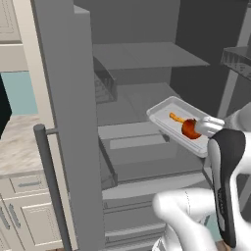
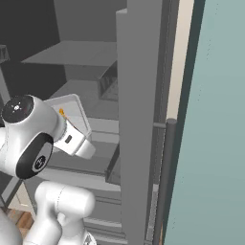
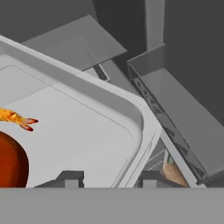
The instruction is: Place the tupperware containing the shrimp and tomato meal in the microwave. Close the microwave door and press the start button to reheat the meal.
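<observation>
Pale grey tupperware [image 1: 177, 123] with tomato [image 1: 190, 129] and shrimp [image 1: 176, 117] is held aloft at the open fridge [image 1: 147, 63], tool [image 3: 107, 178] part-open and clamped across its rim; microwave placement, door close and start all remain.

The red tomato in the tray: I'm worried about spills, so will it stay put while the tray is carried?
Probably not firmly. The round red tomato sits loose on the flat floor of the shallow pale grey rectangular tray, so it may roll if the tray tilts. The low raised rim would likely stop a slow roll, not a jolt. The small orange shrimp looks flatter, likelier to slide.
</observation>
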Robot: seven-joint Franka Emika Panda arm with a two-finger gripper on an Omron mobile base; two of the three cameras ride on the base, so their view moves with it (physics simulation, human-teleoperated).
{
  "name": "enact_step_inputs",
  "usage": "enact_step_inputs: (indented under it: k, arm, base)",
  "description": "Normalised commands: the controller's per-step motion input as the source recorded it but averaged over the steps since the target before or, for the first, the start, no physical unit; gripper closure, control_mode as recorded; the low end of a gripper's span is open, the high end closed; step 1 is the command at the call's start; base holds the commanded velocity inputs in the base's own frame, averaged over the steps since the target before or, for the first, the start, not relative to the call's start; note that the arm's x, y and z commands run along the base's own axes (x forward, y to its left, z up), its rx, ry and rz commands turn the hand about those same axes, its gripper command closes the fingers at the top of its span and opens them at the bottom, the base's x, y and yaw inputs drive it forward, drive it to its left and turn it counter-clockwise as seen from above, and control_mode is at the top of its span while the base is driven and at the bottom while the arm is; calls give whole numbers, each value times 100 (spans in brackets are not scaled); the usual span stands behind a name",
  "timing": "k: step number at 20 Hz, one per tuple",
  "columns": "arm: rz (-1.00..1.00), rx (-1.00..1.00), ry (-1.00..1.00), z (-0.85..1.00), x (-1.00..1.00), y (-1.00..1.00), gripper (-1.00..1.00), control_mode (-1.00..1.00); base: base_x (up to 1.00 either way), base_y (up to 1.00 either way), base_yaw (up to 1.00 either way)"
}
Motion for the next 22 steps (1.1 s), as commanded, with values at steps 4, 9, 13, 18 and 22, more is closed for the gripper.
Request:
enact_step_inputs:
  k: [4,9,13,18,22]
  arm:
    - [3,0,0,0,11,1,100,-100]
    - [0,0,0,0,36,0,100,-100]
    - [0,0,0,0,34,0,100,-100]
    - [0,0,0,0,23,0,100,-100]
    - [0,0,0,0,12,0,100,-100]
  base:
    - [0,0,0]
    - [0,0,0]
    - [0,0,0]
    - [0,0,0]
    - [0,0,0]
